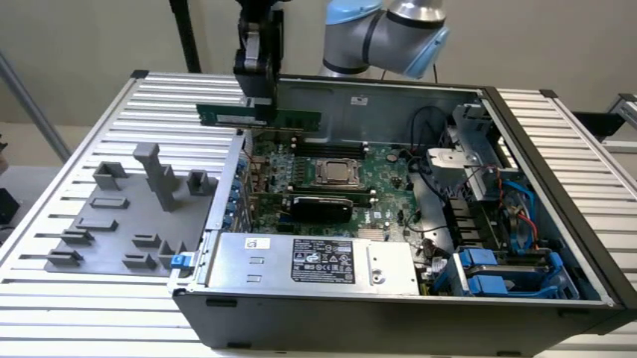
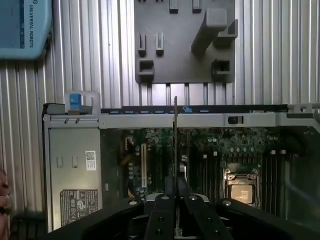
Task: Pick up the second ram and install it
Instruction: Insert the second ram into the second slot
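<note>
Green stick between black fingers: clamped on the second ram (image 1: pixel 298 118) by the gripper (image 1: pixel 261 103), pressing both flat faces near the stick's middle. Holds it in the air, level, standing on its long edge, dark chips along one half. Hangs over the far corner of the open computer case (image 1: pixel 398 321) on the exterior view's left, above the motherboard (image 1: pixel 383 160) and apart from it.

From the wrist view, shows the gripper (image 2: pixel 175 202) with its fingers (image 2: pixel 160 220) pressed tight on the second ram (image 2: pixel 175 135), met edge-on as a thin line running over the motherboard (image 2: pixel 160 165) as far as the case wall (image 2: pixel 130 119).

Further into the case: processor socket (image 1: pixel 336 171) near the board's middle, long black slots (image 2: pixel 212 172) just beside it. Along the case's near edge, silver power supply (image 1: pixel 309 261) with white and black labels; at the near corner on the exterior view's right, blue drive caddies (image 1: pixel 488 272).

Outside the case, toward the edge of the ribbed metal tabletop (image 1: pixel 557 142) on the exterior view's left: grey holder tray (image 1: pixel 110 224) with upright blocks, lying just beside the case wall. Behind the case's far edge, pale blue and silver arm joint (image 1: pixel 398 26).
</note>
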Available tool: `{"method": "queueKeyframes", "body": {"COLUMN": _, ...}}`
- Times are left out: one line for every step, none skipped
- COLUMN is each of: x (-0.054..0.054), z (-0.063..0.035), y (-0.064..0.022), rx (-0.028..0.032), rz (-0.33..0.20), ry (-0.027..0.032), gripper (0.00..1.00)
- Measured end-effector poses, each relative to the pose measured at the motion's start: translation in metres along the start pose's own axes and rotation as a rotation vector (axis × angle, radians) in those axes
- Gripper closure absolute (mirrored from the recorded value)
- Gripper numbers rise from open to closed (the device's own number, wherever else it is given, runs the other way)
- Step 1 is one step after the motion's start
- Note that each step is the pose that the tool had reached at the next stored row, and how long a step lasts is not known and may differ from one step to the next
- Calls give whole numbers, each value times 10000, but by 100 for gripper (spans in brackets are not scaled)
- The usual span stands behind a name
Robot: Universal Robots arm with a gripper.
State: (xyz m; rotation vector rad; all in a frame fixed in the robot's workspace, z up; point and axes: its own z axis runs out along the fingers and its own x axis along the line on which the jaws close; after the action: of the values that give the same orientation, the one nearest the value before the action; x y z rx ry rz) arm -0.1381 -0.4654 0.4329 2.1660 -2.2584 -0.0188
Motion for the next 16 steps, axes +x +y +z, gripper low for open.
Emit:
{"method": "queueKeyframes", "body": {"x": -13, "z": 15, "y": -45, "rx": 0, "rz": -1, "ry": 0, "gripper": 100}}
{"method": "queueKeyframes", "body": {"x": -27, "z": 32, "y": -89, "rx": -1, "rz": -1, "ry": 1, "gripper": 100}}
{"method": "queueKeyframes", "body": {"x": -42, "z": 50, "y": -133, "rx": 0, "rz": -1, "ry": 0, "gripper": 100}}
{"method": "queueKeyframes", "body": {"x": -57, "z": 67, "y": -174, "rx": 0, "rz": -1, "ry": 0, "gripper": 100}}
{"method": "queueKeyframes", "body": {"x": -78, "z": 86, "y": -210, "rx": 0, "rz": -1, "ry": -1, "gripper": 100}}
{"method": "queueKeyframes", "body": {"x": -100, "z": 103, "y": -242, "rx": 1, "rz": -1, "ry": -1, "gripper": 100}}
{"method": "queueKeyframes", "body": {"x": -121, "z": 120, "y": -271, "rx": 0, "rz": -1, "ry": -1, "gripper": 100}}
{"method": "queueKeyframes", "body": {"x": -145, "z": 139, "y": -301, "rx": 0, "rz": -1, "ry": 0, "gripper": 100}}
{"method": "queueKeyframes", "body": {"x": -168, "z": 156, "y": -329, "rx": 0, "rz": -1, "ry": 0, "gripper": 100}}
{"method": "queueKeyframes", "body": {"x": -193, "z": 174, "y": -358, "rx": 0, "rz": -1, "ry": 0, "gripper": 100}}
{"method": "queueKeyframes", "body": {"x": -217, "z": 192, "y": -386, "rx": 0, "rz": -1, "ry": 0, "gripper": 100}}
{"method": "queueKeyframes", "body": {"x": -243, "z": 210, "y": -412, "rx": 0, "rz": -1, "ry": -1, "gripper": 100}}
{"method": "queueKeyframes", "body": {"x": -272, "z": 227, "y": -436, "rx": 0, "rz": -1, "ry": -1, "gripper": 100}}
{"method": "queueKeyframes", "body": {"x": -302, "z": 245, "y": -459, "rx": 0, "rz": -1, "ry": -1, "gripper": 100}}
{"method": "queueKeyframes", "body": {"x": -332, "z": 262, "y": -482, "rx": 0, "rz": 0, "ry": -1, "gripper": 100}}
{"method": "queueKeyframes", "body": {"x": -362, "z": 280, "y": -505, "rx": 0, "rz": -1, "ry": -1, "gripper": 100}}
